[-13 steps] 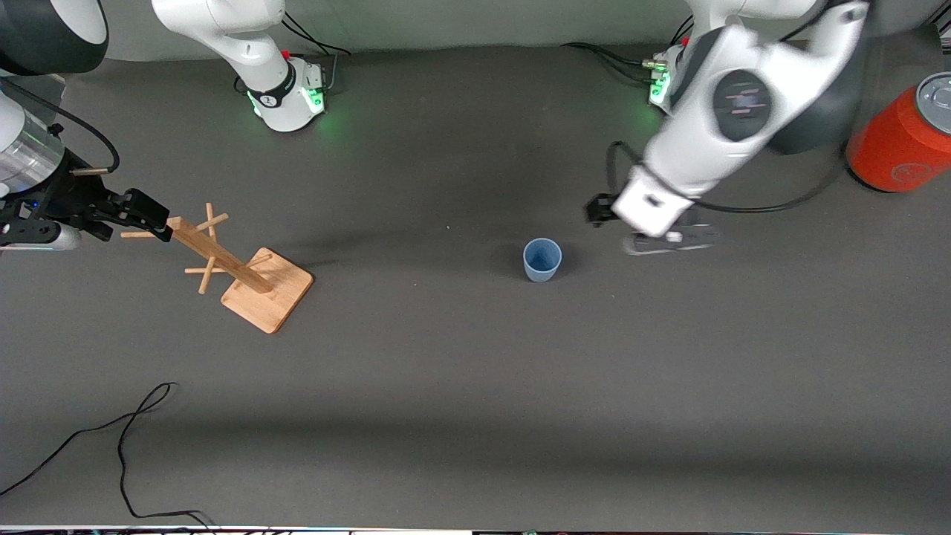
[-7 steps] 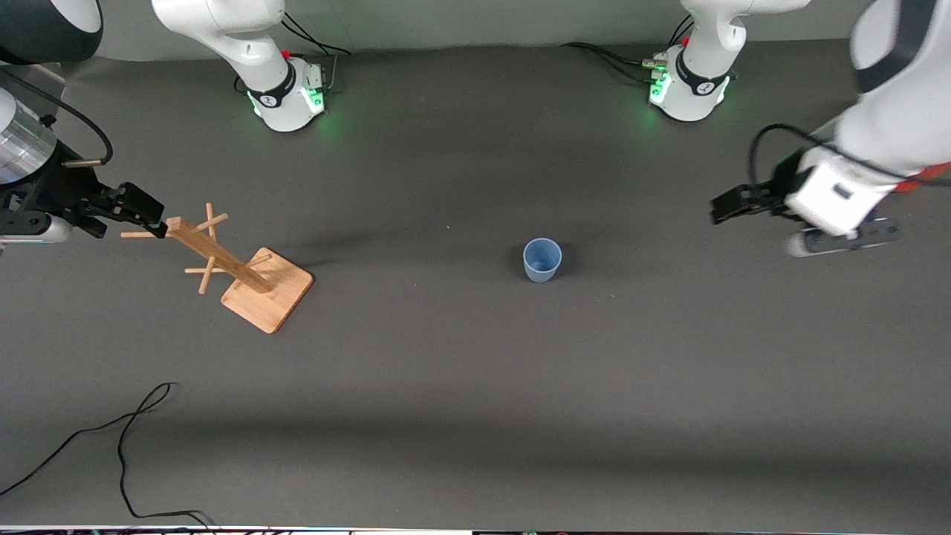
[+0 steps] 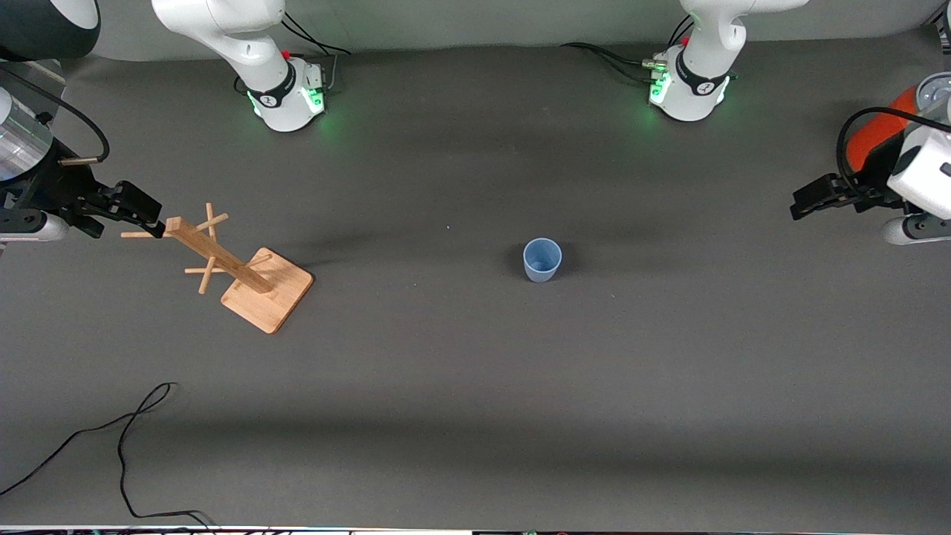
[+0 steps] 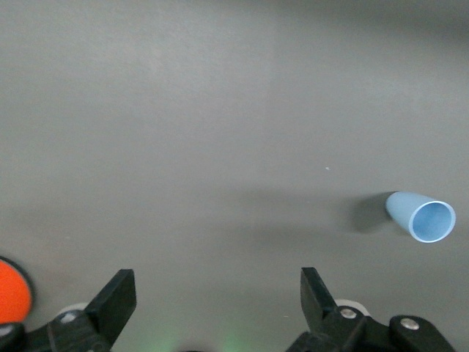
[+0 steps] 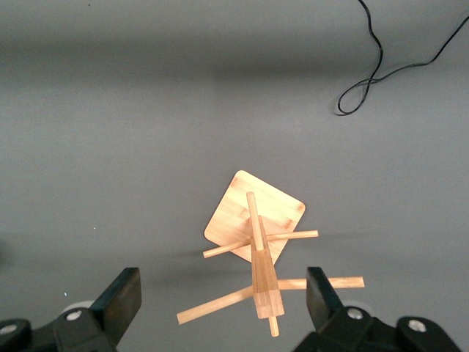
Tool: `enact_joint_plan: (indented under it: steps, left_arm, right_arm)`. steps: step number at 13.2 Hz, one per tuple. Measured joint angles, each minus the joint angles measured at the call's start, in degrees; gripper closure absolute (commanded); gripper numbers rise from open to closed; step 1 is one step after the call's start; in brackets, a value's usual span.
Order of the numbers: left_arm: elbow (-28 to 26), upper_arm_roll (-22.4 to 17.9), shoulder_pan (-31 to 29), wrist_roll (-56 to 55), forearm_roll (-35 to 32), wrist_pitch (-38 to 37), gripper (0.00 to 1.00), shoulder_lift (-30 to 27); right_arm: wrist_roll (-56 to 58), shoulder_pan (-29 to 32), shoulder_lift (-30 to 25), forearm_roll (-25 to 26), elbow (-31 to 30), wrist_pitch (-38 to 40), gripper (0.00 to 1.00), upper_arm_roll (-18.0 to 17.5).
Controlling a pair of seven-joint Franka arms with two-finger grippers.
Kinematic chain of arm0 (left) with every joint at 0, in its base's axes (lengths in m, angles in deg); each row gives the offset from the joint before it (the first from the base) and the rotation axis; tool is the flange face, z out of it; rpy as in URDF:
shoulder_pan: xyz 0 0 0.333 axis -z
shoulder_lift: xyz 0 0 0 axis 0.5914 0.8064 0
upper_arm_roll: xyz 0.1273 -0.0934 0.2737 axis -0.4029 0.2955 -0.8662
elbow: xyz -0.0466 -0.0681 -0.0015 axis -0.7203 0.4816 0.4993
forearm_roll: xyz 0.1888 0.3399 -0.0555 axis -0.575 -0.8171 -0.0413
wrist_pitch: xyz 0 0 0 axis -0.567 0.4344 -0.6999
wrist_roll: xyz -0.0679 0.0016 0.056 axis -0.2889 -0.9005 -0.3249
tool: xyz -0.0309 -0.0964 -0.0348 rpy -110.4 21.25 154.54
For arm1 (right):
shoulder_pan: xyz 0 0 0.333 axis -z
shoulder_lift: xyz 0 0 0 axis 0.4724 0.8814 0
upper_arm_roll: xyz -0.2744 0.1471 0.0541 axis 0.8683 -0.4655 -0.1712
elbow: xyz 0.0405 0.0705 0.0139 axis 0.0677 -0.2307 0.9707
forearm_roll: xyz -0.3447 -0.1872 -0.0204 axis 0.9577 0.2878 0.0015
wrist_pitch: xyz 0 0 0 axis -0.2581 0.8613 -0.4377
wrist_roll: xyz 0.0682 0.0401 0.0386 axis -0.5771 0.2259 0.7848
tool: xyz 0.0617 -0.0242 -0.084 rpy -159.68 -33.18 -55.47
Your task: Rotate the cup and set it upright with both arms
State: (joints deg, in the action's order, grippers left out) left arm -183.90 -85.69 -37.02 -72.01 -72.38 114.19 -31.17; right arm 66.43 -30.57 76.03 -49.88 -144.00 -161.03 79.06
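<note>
The light-blue cup [image 3: 542, 259] stands upright, mouth up, in the middle of the table. It also shows in the left wrist view [image 4: 421, 215]. My left gripper [image 3: 806, 199] is open and empty. It hangs well away from the cup, toward the left arm's end of the table, next to the orange can. In the left wrist view the left gripper [image 4: 216, 293] has only bare table between its spread fingers. My right gripper [image 3: 141, 214] is open and empty, at the top of the wooden rack; the right wrist view shows it [image 5: 223, 297] too.
The wooden rack [image 3: 241, 271] stands toward the right arm's end; its post top [image 5: 265, 293] shows between the right fingers with gaps either side. An orange can [image 3: 875, 132] is partly hidden by the left arm. A black cable [image 3: 126, 438] lies near the front edge.
The left arm has swung away from beside the cup toward the left arm's end of the table, stopping by the orange can. The cup has not moved. The right gripper shifted only slightly.
</note>
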Motion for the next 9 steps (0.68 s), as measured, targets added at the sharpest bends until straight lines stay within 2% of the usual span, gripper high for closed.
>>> enact_joint_plan:
  steps: [9]
  left_arm:
    - [0.6,-1.0,0.8,5.7,-1.3,0.1,0.0,-0.5]
  right_arm:
    - [2.7,-0.1,0.0,-0.1,0.4,1.0,0.0,-0.6]
